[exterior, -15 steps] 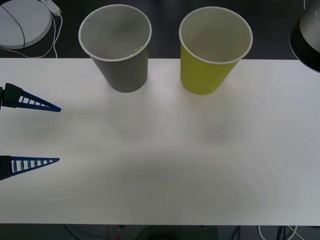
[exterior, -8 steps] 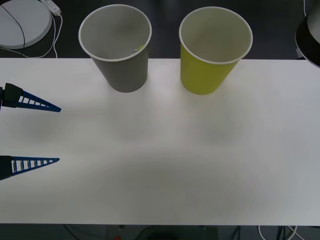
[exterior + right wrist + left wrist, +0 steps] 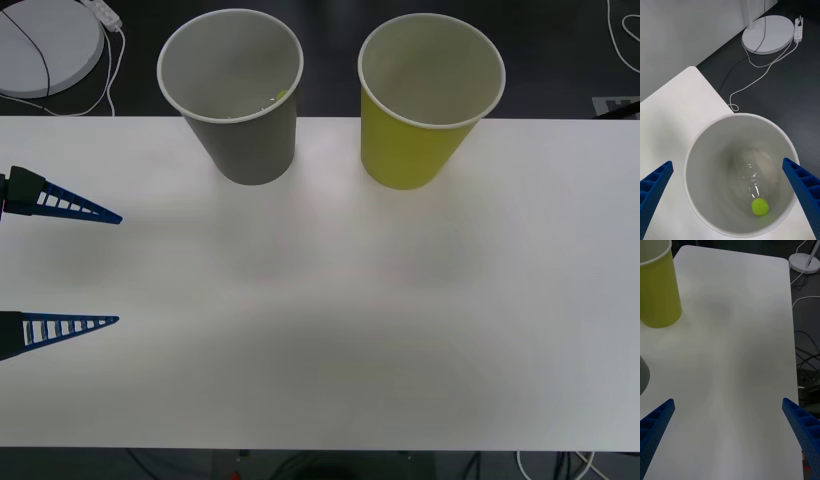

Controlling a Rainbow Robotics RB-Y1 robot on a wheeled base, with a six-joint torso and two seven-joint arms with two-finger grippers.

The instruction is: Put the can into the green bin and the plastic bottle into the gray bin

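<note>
The gray bin (image 3: 247, 150) stands at the table's far edge, left of the green bin (image 3: 405, 150). Seen from above in the right wrist view, the gray bin (image 3: 707, 150) holds the plastic bottle (image 3: 755, 183), which lies inside with its lime-green cap toward the wall. A speck of that cap (image 3: 278, 97) shows in the front view. My right gripper (image 3: 728, 161) hangs open above the gray bin. At the table's left edge my left gripper (image 3: 119, 269) stands open, and nothing is between its fingers. The green bin (image 3: 658, 288) also appears in the left wrist view. The can is out of view.
The white table (image 3: 330, 330) stretches in front of both bins. A round white lamp base (image 3: 45, 45) with a cable and a power strip lies on the dark floor behind the gray bin. More cables lie on the floor past the table's side (image 3: 805, 341).
The dark arm part at the front view's upper right edge has slid out of that view. The left gripper and both bins have not moved.
</note>
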